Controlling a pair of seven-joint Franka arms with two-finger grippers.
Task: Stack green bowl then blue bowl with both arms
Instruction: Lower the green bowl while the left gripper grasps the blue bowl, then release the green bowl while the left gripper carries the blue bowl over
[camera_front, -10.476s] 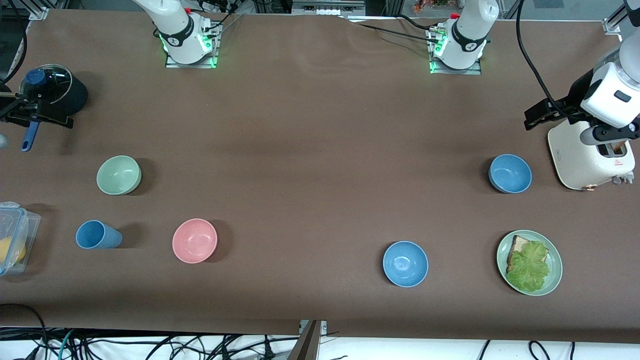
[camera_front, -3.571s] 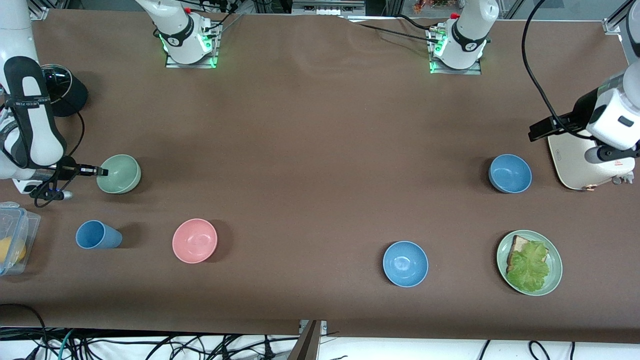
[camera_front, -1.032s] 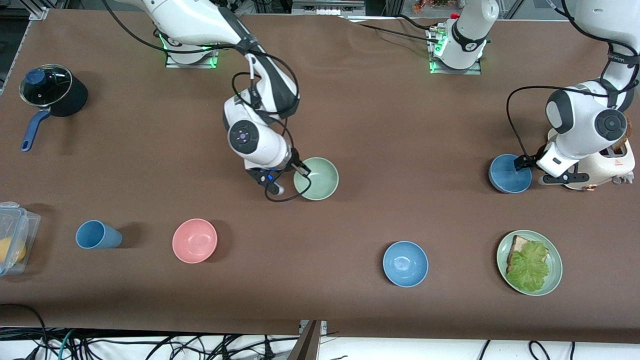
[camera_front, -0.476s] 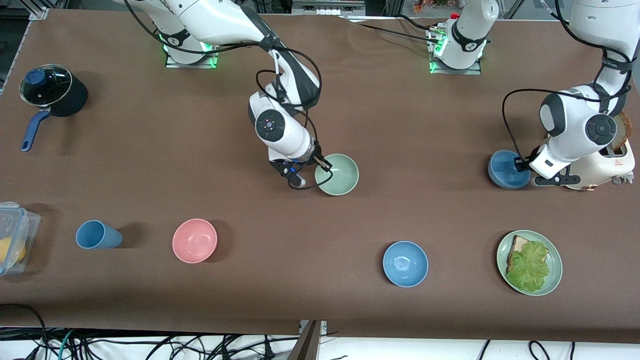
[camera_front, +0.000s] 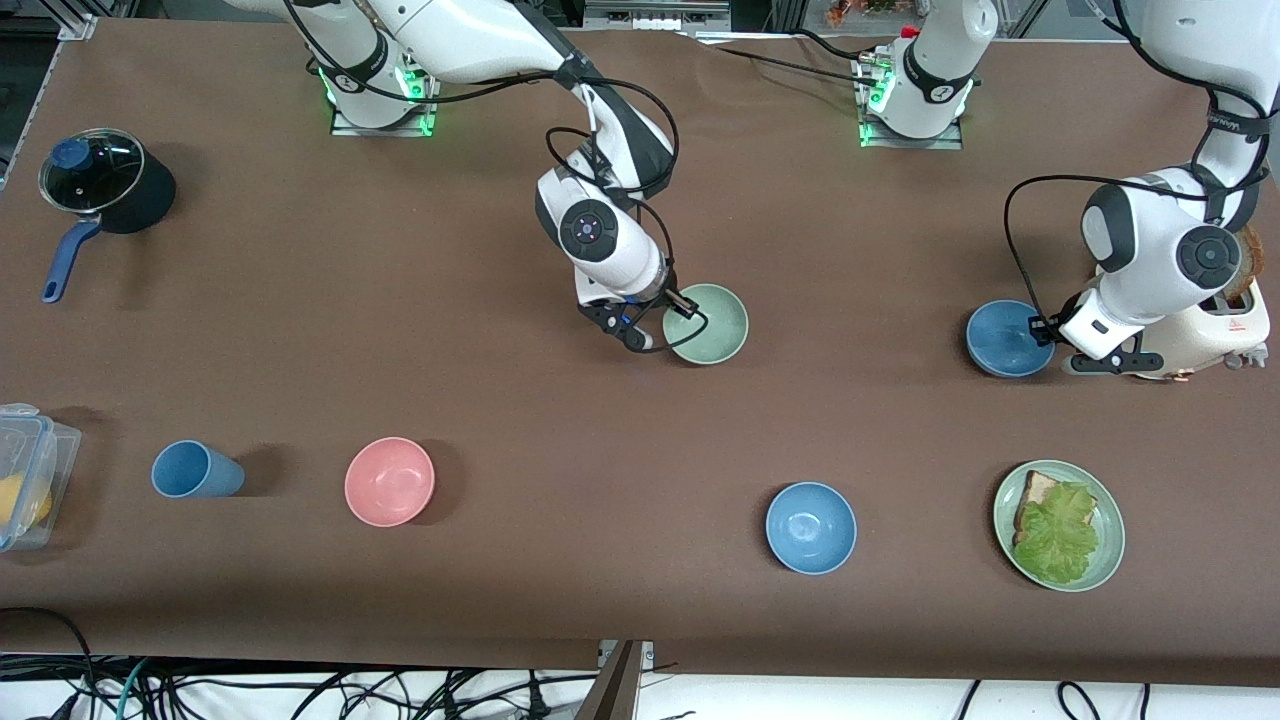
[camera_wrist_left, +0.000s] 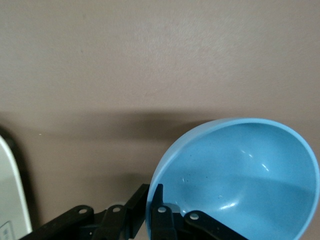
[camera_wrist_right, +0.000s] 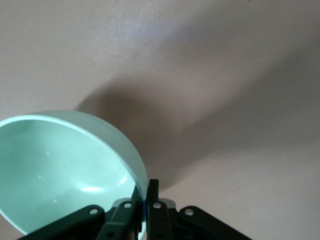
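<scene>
Right hand (camera_front: 678, 302), centre of the frame: clamped on the rim of the green bowl (camera_front: 706, 324), one finger inside and one outside, the bowl carried over the bare middle of the brown worktop (camera_front: 500, 250); its shadow in the right wrist view suggests it hangs clear of the surface, though the gap is hard to judge. Left hand (camera_front: 1043, 328), right side of the frame: pinched on the rim of a blue bowl (camera_front: 1003, 340), tilted in the grip, just beside the white toaster (camera_front: 1205, 335). Second blue bowl (camera_front: 811, 527): lower centre-right, resting on the worktop, apart from both hands. Green plate (camera_front: 1059, 525) with bread and lettuce: lower right. Pink bowl (camera_front: 389, 481) and blue cup (camera_front: 195, 470): lower left. Black pot (camera_front: 105, 190) with glass lid: upper left. Clear plastic box (camera_front: 25, 474): left edge.
</scene>
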